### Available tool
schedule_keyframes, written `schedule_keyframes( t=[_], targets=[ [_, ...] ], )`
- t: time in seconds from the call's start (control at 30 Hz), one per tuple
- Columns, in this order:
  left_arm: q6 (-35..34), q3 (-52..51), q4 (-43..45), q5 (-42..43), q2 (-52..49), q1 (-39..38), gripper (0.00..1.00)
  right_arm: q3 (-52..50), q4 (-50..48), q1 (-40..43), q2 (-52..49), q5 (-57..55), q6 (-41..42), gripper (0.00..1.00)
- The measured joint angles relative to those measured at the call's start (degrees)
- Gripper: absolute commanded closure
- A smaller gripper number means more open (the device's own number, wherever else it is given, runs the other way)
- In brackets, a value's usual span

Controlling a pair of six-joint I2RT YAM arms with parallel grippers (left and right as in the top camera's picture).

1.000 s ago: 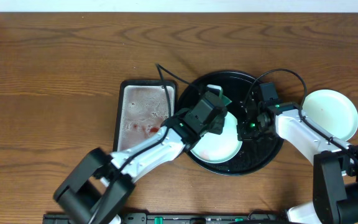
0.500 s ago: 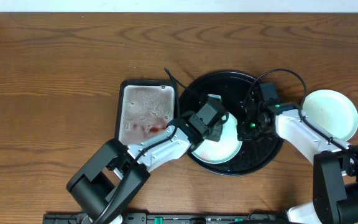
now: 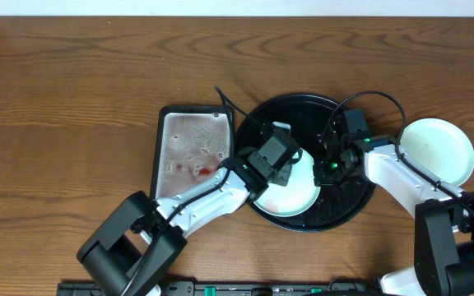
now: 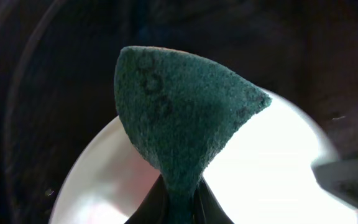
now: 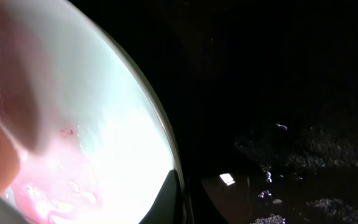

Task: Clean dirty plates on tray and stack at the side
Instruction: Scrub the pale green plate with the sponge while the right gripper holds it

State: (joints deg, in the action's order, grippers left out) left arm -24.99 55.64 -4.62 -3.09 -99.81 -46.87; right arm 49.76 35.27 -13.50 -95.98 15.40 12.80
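The black tray sits mid-table, and inside it, towards the near-left part, lies a pale plate. The left gripper hangs over the plate's far edge with its fingers pressed together on the narrow end of a dark green sponge, which fans out above them over the white plate in the wrist view. I can't make out whether the sponge touches the plate. The right gripper comes in from the other side, over the tray, and is at the plate's right rim. Its wrist camera shows the dark fingertips closed on that rim, with the bright plate curving away to the left. There is a pink, watery smear low on the plate's surface there, and droplets glint on the wet black tray beside it. A second plate, clean-looking, lies on the table just right of the tray, with a clear gap between it and the rim. Left of the tray, right up against it, is a grey metal tray with wet streaks and a few red spots.
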Motion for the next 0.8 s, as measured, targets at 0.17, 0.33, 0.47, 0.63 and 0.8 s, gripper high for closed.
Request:
schedule_keyframes(
  t=[0.17, 0.33, 0.47, 0.63, 0.8],
  targets=[
    [-0.74, 0.0, 2.67, 2.93, 0.48, -0.02, 0.92, 0.0, 0.0, 0.0, -0.02, -0.02, 0.02, 0.99],
    [-2.29, 0.0, 5.57, 3.48, 0.48, -0.52, 0.92, 0.0, 0.0, 0.0, -0.02, -0.02, 0.02, 0.99],
    [-3.41, 0.0, 7.89, 3.96, -0.68, -1.86, 0.92, 0.0, -0.02, 0.0, 0.0, -0.02, 0.0, 0.99],
    [-3.76, 0.0, 10.49, 4.33, -4.24, -2.86, 0.92, 0.0, 0.02, 0.0, 0.0, -0.02, 0.02, 0.99],
    [-3.67, 0.02, 10.45, 3.39, -6.84, -2.86, 0.93, 0.0, 0.02, 0.0, 0.0, -0.02, 0.02, 0.99]
  ],
)
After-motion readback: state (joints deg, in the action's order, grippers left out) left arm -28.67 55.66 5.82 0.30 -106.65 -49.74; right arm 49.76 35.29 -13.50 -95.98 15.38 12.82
